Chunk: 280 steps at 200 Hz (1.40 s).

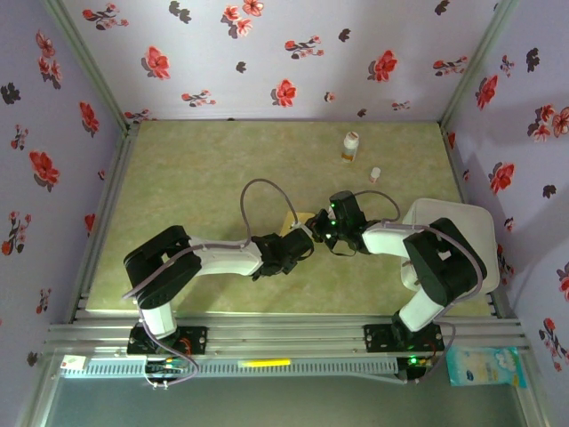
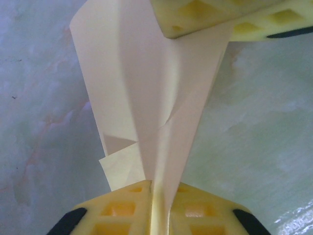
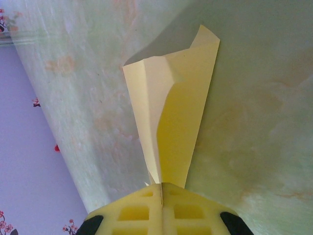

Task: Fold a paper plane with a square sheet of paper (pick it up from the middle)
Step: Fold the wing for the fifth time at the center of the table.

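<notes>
Your left hand [image 2: 159, 208] is closing on one end of the folded sheet [image 2: 146, 98] and your right hand [image 3: 161, 196] is shut on the other. Its long axis runs between them, off the bench [image 1: 196, 178].

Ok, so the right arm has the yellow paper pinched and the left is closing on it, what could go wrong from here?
The left jaws are still closing on one end of the folded paper and the right jaws pinch the other, so pulling apart could tear it or slip it free. The small loose flap beside the left jaws is not pinned and might spring open or crease crooked.
</notes>
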Each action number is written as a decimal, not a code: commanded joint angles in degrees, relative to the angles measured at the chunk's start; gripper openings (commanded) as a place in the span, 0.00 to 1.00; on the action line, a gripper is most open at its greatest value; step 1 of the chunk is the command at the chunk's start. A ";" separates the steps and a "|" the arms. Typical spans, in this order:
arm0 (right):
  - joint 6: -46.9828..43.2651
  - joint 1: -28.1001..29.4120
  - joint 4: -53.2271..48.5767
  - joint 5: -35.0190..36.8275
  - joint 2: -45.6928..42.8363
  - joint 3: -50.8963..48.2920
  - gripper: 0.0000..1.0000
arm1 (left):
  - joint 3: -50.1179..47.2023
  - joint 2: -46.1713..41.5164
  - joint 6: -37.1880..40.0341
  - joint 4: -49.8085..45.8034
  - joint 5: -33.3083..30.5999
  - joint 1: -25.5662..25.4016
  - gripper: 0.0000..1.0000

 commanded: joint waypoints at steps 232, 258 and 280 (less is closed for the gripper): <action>0.25 0.29 -1.16 1.28 -0.93 0.24 0.00 | -2.91 -2.68 -4.05 4.34 1.41 -0.35 0.13; 0.25 0.29 -1.16 1.39 -0.92 0.10 0.00 | -3.18 -3.26 -4.41 4.96 1.69 -0.34 0.15; 0.27 0.26 -1.07 1.32 -0.77 0.18 0.01 | -3.95 -4.04 -4.33 5.92 1.87 -0.31 0.14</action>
